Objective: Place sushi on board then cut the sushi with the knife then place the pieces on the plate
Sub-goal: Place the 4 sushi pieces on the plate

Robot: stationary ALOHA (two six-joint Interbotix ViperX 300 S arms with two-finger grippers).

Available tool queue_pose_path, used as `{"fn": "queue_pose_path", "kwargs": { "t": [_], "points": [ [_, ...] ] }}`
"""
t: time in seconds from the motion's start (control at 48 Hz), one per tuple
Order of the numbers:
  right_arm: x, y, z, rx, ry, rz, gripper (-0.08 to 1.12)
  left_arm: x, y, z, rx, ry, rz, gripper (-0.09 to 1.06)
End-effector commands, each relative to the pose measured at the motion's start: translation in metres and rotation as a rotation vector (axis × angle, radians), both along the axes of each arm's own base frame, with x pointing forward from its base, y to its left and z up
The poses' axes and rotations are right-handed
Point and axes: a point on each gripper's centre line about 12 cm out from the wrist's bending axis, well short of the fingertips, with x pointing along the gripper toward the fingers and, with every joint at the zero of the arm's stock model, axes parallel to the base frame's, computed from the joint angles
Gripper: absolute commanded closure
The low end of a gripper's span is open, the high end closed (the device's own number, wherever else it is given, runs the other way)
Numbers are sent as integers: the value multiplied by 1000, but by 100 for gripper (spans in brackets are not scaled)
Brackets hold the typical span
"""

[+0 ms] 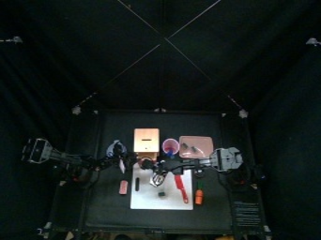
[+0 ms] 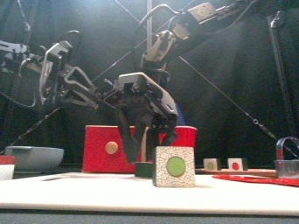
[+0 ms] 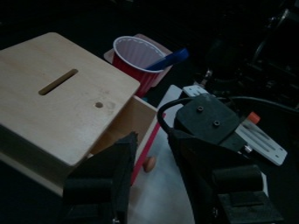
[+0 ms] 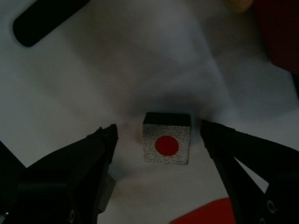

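- Wooden box (image 3: 59, 101): pale bare wood, smooth and matt; its drawer front (image 2: 96, 157) looks painted red, with a slight sheen.
- Red cup (image 3: 140, 66): smooth, plastic-looking, glossy at the rim; the blue knife (image 3: 173, 58) in it looks plastic too.
- Cutting board (image 4: 128, 79): white, smooth, matt.
- Sushi piece (image 2: 176, 166): pale speckled side, flat green disc on its face.
- Bowl (image 2: 35, 157): blue-grey, smooth, dull sheen.
- Fingers (image 4: 84, 164) of the right gripper (image 4: 162, 129): black, matt.
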Motion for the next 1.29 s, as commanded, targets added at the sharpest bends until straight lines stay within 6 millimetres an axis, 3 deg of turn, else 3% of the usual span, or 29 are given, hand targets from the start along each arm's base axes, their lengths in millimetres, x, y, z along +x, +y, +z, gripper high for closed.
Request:
{"fn": "queue_pose_path", "kwargs": {
  "t": [0.021, 0.417, 0.917, 1.292],
  "points": [
    [6, 0, 17, 5, -53, -5, 0, 0, 0, 11, 5, -48, 4, 21],
    [5, 1, 10, 0, -40, -11, 2, -20, 4, 20, -25, -100, 30, 21],
    [5, 1, 9, 1, -34, -15, 28, -20, 4, 20, -25, -104, 31, 21],
    [-3, 1, 7, 47, 31, -97, 29, -18, 4, 23, -27, -111, 34, 21]
  ]
}}
